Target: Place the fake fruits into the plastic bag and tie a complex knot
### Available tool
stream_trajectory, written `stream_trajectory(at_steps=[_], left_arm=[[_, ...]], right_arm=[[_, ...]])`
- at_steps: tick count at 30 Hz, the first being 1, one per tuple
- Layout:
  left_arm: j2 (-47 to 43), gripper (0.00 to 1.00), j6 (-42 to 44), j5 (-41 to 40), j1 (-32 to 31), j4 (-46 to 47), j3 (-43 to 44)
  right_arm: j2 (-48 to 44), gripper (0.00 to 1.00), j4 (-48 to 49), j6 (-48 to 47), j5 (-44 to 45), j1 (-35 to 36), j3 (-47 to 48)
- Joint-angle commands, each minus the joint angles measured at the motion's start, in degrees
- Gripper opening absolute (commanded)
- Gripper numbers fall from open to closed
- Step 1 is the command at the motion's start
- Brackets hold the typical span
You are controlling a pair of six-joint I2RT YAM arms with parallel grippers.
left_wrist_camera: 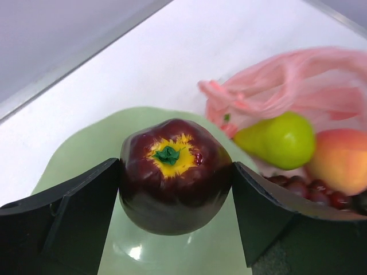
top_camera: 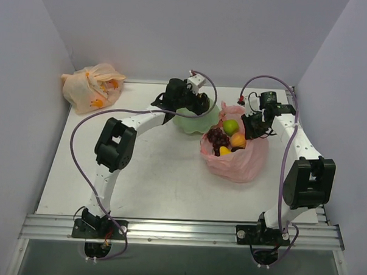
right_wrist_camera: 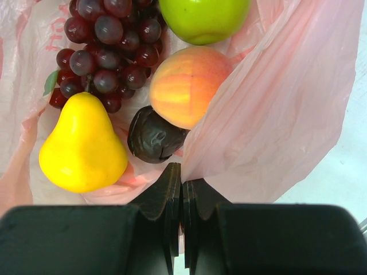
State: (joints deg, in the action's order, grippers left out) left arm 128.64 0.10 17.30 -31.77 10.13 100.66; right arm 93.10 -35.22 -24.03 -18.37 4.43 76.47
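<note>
My left gripper is shut on a dark red apple with a yellow top and holds it above the green bowl; in the top view this gripper is at the bowl. The pink plastic bag lies open to the right of the bowl. My right gripper is shut on the bag's rim. Inside lie a grape bunch, a green pear, a peach, a yellow pear and a dark piece.
A pale orange tied bag with fruit sits at the back left corner. Grey walls close the table on the left, back and right. A metal rail runs along the near edge.
</note>
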Motion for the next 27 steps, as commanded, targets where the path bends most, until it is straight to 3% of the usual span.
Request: stream_trajectory(at_steps=[1, 5, 9, 16, 27], left_arm=[[-7.87, 0.64, -6.84, 8.26, 0.04, 3.23, -0.55], [-9.11, 0.63, -9.24, 15.12, -2.15, 2.88, -1.61], [-9.46, 0.63, -10.38, 15.48, -5.05, 4.55, -3.72], [-7.97, 0.64, -19.69, 17.42, -10.41, 11.13, -7.67], [-3.84, 0.69, -22.51, 16.45, -16.57, 12.28, -8.28]], right_arm=[[-0.73, 0.0, -0.9, 0.39, -0.88, 0.06, 0.52], [-0.64, 0.0, -0.9, 0.83, -0.97, -0.03, 1.14], [-0.9, 0.0, -0.72, 1.79, -0.79, -0.21, 1.75], [-1.52, 0.0, -0.72, 2.41, -1.23, -1.0, 1.67], [-3.1, 0.0, -0.73, 1.71, -1.14, -2.32, 0.18]])
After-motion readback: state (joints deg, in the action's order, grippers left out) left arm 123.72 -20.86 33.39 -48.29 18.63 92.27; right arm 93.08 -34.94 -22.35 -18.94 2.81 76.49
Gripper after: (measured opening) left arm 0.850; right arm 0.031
